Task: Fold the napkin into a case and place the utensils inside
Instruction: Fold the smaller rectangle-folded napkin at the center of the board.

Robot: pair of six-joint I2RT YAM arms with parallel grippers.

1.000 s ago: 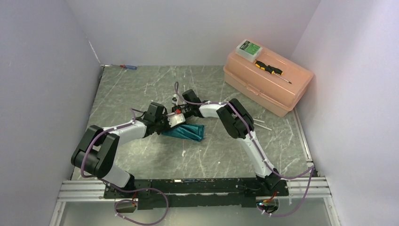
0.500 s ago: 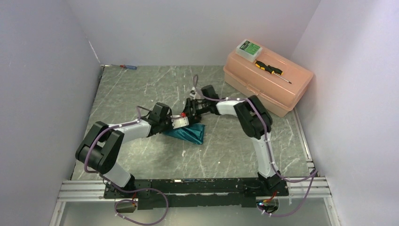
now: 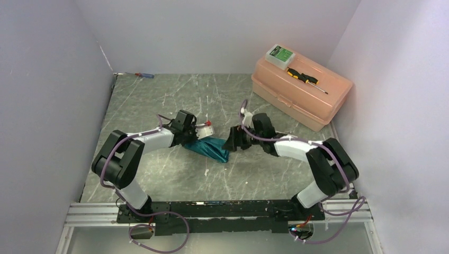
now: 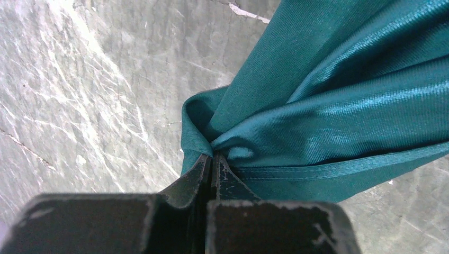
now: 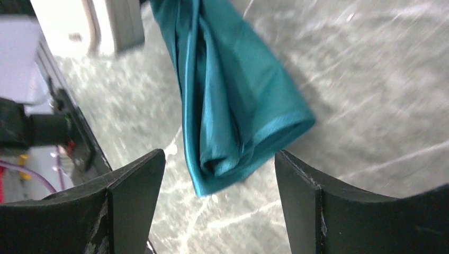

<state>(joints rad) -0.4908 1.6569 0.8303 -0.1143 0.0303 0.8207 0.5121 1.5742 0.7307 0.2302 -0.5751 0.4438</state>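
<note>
The teal napkin (image 3: 213,149) lies mid-table as a loose bunched bundle, not a flat case. My left gripper (image 3: 194,141) is shut on its gathered left end; in the left wrist view the fingertips (image 4: 213,159) pinch a knot of cloth and the napkin (image 4: 328,106) fans away from them. My right gripper (image 3: 231,142) stands open just to the right of the napkin's free end. In the right wrist view the napkin (image 5: 227,100) hangs ahead of the right gripper (image 5: 219,154), touching neither finger. The utensils are out of view.
A peach toolbox (image 3: 302,94) stands at the back right, with a yellow-and-black screwdriver (image 3: 304,78) and a small green-and-white box (image 3: 279,54) on its lid. A red-and-blue screwdriver (image 3: 144,75) lies by the back left wall. Walls close in on three sides.
My right gripper has opened, let go of the napkin and drawn back to the right, its arm dropping low. The left gripper keeps its grip and has shifted slightly right and back.
</note>
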